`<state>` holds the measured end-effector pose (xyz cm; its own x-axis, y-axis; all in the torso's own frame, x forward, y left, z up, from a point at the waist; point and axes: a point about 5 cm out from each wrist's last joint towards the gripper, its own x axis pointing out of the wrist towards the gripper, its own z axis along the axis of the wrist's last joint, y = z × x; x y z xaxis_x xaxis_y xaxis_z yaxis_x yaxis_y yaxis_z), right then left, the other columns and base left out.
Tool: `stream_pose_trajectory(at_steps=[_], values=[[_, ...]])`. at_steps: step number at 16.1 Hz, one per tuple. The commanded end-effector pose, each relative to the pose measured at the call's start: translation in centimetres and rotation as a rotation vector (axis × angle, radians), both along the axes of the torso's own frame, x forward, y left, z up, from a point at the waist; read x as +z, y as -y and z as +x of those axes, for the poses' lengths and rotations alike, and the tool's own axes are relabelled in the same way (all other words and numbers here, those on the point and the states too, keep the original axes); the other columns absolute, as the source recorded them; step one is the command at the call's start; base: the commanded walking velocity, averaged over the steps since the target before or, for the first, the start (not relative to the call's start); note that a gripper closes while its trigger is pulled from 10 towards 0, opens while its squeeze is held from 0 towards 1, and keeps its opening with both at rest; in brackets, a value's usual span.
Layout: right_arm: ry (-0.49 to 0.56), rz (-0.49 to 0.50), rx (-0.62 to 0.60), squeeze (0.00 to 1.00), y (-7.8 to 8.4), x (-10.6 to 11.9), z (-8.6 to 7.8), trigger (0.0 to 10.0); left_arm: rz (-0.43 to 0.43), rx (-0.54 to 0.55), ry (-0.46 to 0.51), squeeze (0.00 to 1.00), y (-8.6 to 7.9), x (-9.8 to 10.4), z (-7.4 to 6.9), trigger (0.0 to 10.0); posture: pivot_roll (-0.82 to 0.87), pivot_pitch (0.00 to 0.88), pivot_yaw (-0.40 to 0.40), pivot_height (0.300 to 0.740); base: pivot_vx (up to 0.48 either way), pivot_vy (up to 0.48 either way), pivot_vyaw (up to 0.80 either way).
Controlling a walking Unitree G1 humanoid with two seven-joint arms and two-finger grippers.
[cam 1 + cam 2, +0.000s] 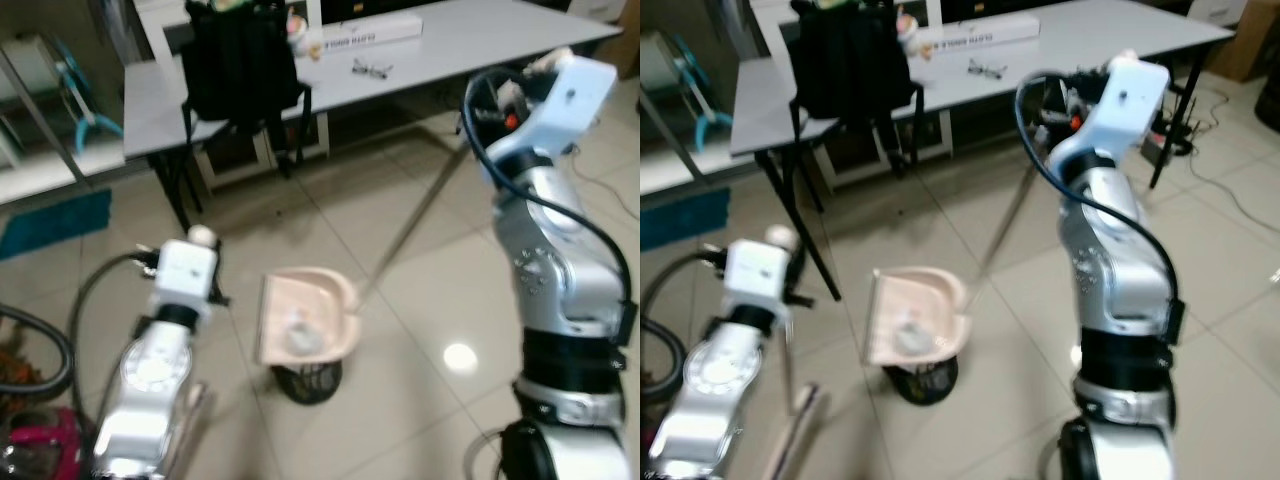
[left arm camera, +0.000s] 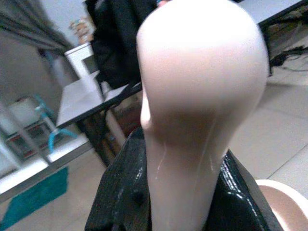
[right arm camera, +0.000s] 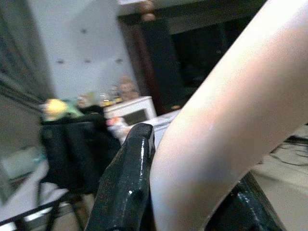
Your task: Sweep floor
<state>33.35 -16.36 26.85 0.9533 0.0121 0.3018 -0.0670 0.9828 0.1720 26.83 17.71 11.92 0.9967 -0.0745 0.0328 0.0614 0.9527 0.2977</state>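
**Dustpan held over the bin, a handle in each gripper**

The pale pink plastic dustpan sits tilted above a small black mesh wastebin on the glossy tiled floor, with a greyish clump of what looks like dust in its scoop. Its long thin pole slants up to the right gripper, whose black fingers are closed around a pale pink handle. The left gripper likewise clamps a rounded pale pink handle top. Behind stands a grey table carrying a black backpack and a pair of glasses.
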Motion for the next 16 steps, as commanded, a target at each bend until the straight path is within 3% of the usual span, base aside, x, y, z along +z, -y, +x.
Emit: stream_pose_trajectory(at_steps=[1, 4, 8, 12, 16], values=[[0.064, -0.02, 0.046, 0.0, -1.2, 1.2, -0.3, 10.0, 0.02, 0.013, 0.036, 0.0, -0.7, 0.9, 0.1, 10.0, -0.05, 0.0, 0.082, 0.74, 0.42, 0.0, 0.0], [0.059, -0.027, 0.05, 0.0, -1.4, 1.0, -0.4, 10.0, 0.022, 0.017, 0.033, 0.0, -0.7, 0.8, 0.1, 10.0, -0.05, 0.0, 0.078, 0.74, 0.397, 0.0, 0.0], [0.077, -0.05, 0.032, 0.0, -1.1, 0.9, -0.3, 10.0, 0.023, 0.018, 0.024, 0.0, -0.6, 0.5, -0.1, 10.0, -0.05, 0.0, 0.077, 0.74, 0.0, 0.0, 0.0], [0.1, -0.083, 0.056, 0.0, -1.8, 0.5, -0.4, 10.0, 0.025, 0.019, 0.017, 0.0, -0.7, 0.4, 0.0, 10.0, -0.05, 0.0, 0.08, 0.74, 0.0, 0.0, 0.0], [0.163, -0.24, 0.083, 0.0, -3.0, 0.3, -0.7, 10.0, 0.027, 0.017, 0.013, 0.0, -0.7, 0.3, -0.2, 10.0, -0.05, 0.0, 0.074, 0.74, 0.0, 0.0, 0.0]])
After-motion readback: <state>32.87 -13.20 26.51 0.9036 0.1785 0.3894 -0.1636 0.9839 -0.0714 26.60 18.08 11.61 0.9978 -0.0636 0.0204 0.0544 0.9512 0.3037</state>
